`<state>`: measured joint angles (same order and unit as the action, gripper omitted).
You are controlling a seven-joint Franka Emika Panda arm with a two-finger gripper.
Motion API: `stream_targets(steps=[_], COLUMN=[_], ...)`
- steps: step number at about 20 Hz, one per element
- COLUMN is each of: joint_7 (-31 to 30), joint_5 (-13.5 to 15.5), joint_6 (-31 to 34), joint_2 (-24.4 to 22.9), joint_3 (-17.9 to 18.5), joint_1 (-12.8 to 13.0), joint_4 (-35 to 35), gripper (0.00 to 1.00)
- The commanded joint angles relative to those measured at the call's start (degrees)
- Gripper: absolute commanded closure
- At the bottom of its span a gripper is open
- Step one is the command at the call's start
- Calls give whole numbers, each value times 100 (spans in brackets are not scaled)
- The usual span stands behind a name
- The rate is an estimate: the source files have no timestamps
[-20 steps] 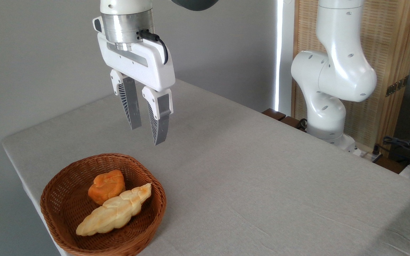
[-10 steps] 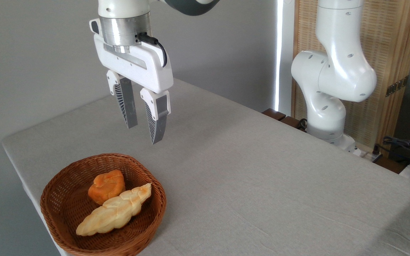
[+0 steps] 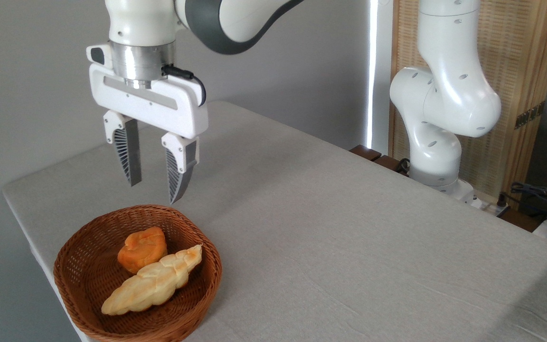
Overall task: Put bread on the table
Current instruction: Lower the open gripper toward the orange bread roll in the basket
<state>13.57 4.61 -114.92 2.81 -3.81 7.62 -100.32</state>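
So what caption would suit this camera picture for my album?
Open end effector hovers above a wicker basket holding the orange-brown bread and a pale braided loaf.

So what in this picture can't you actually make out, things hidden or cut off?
All in the single camera view:
- Orange bun: its near underside is hidden by the braided loaf lying against it.
- Wicker basket: its near rim is cut off by the bottom edge.
- Table: the right and near parts run out of frame.
- Gripper: jaws apart and empty; its height above the basket can't be judged.
- Dark clutter at far right: too small to identify.
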Motion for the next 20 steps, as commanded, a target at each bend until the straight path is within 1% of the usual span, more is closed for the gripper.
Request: stream_targets(steps=[1, 3, 5, 6, 8, 10, 11, 13, 16, 18, 20], joint_7=[-695, -1187, -1662, -1804, -2006, -2060, -2060, -2060, -2060, -2060, -2060], joint_5=[75, 75, 75, 75, 66, 40, -13, -22, -39, -241, -329], joint_6=[-477, -767, -865, -865, -865, -865, -865, -891, -1111, -1111, -1129], joint_2=[210, 360, 535, 623, 790, 940, 984, 1028, 1186, 1248, 1344], joint_3=[-23, -41, -59, -67, -199, -226, -287, -322, -314, -314, -322], joint_1=[73, 73, 73, 82, 82, 82, 82, 73, 73, 73, 64], joint_4=[-23, -23, -23, -23, -23, -23, -23, -14, -14, -14, -5], gripper=[0, 0, 0, 0, 0, 0, 0, 0, 0, 0, 0])
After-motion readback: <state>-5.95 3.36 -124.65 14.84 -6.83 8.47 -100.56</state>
